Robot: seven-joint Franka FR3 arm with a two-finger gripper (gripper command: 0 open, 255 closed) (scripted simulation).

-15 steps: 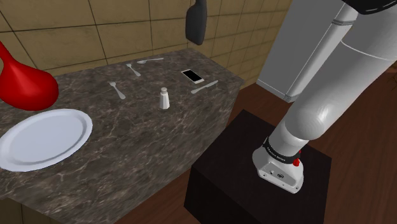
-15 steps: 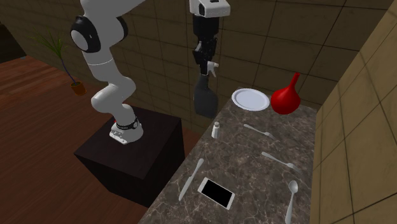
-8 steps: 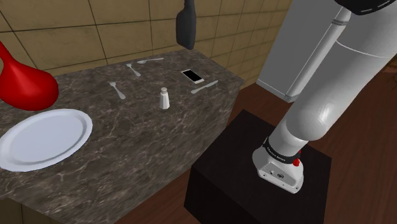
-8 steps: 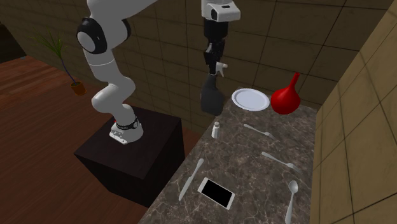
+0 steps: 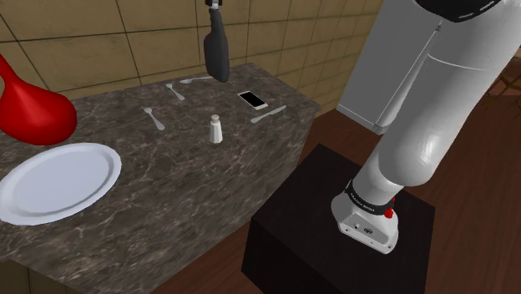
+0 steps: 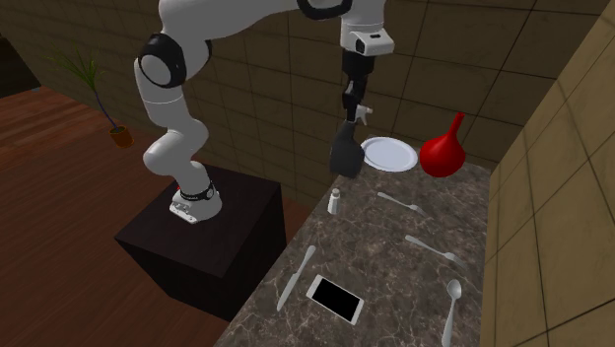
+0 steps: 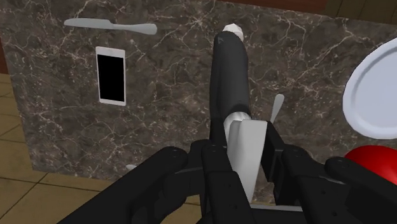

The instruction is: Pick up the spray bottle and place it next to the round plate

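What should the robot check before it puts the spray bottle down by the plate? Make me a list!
1. Gripper shut on the spray bottle top: ok.
2. Bottle clear of the counter: ok.
3. Bottle beside the round plate: not ok, it hangs far from it.
4. Bare counter beside the plate, on the shoulder view's right: ok.
5. Bottle high enough to pass the small shaker: cannot tell.

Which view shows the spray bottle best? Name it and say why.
The second exterior view: the whole spray bottle hangs from the gripper above the counter. The shoulder view cuts its top off; the wrist view foreshortens it.
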